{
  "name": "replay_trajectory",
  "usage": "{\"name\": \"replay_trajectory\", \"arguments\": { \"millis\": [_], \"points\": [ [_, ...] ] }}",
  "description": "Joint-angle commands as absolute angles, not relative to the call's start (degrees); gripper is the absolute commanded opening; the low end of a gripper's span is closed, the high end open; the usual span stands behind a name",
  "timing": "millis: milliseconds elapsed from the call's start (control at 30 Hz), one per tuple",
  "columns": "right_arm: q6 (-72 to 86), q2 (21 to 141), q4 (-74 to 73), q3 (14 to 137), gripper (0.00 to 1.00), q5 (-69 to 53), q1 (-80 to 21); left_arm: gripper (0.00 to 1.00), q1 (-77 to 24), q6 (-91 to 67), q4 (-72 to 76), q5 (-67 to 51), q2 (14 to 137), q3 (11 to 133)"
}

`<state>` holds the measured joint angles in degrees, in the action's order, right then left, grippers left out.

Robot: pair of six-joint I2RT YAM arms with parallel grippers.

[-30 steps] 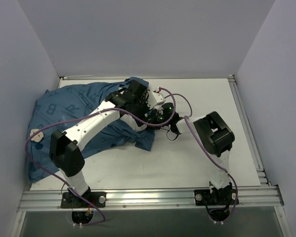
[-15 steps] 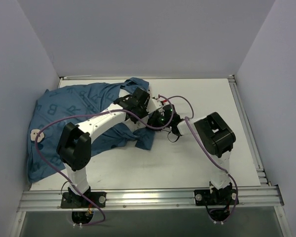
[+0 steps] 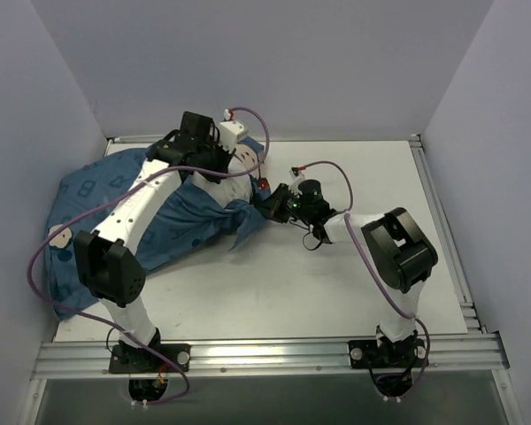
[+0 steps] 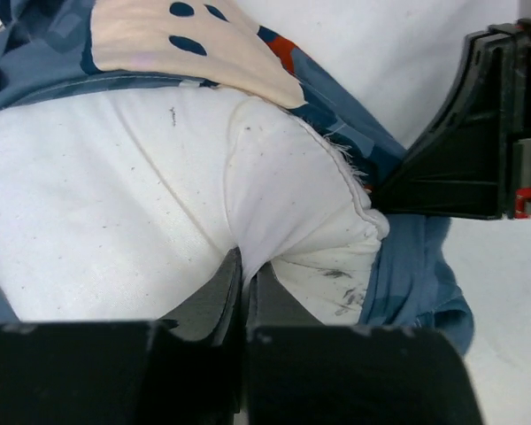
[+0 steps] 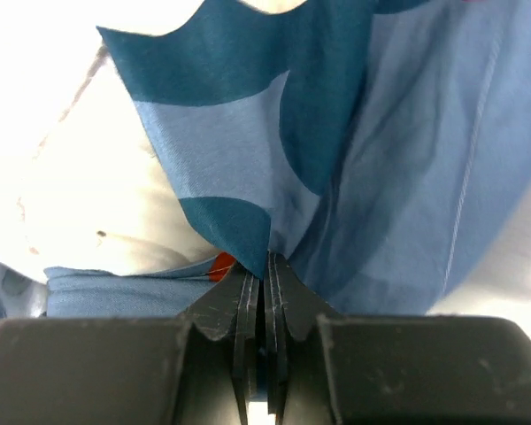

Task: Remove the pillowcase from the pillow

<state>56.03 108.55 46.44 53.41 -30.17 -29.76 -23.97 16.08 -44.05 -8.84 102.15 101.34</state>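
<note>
The blue printed pillowcase lies bunched across the left of the table. A corner of the white pillow sticks out of its open end at the back. My left gripper reaches over from the front left and is shut on a pinch of the white pillow corner. The pillowcase's edge sits just right of that pinch. My right gripper is shut on a fold of the pillowcase at the opening. White pillow shows to its left. The right gripper stands close beside the pillow corner.
White walls enclose the table on the left, back and right. The pillowcase reaches the left wall. The right arm's purple cable loops above the table near the grippers. A metal rail runs along the near edge.
My left arm has swung from lying across the pillowcase to the back of it, and its gripper has closed on the pillow corner. The pillowcase opening has bunched up; my right gripper stayed shut.
</note>
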Motion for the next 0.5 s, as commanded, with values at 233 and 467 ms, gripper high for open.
{"name": "replay_trajectory", "arguments": {
  "millis": [233,467],
  "points": [
    [51.95,108.29,34.22,54.66,0.0,-23.93,-37.77,0.02,-18.73,9.93,-43.42,-12.75,89.65,116.0],
    [40.88,102.23,19.43,60.99,0.0,-9.79,-48.93,0.02,-11.6,6.06,-42.98,-16.97,93.95,126.54]
  ]
}}
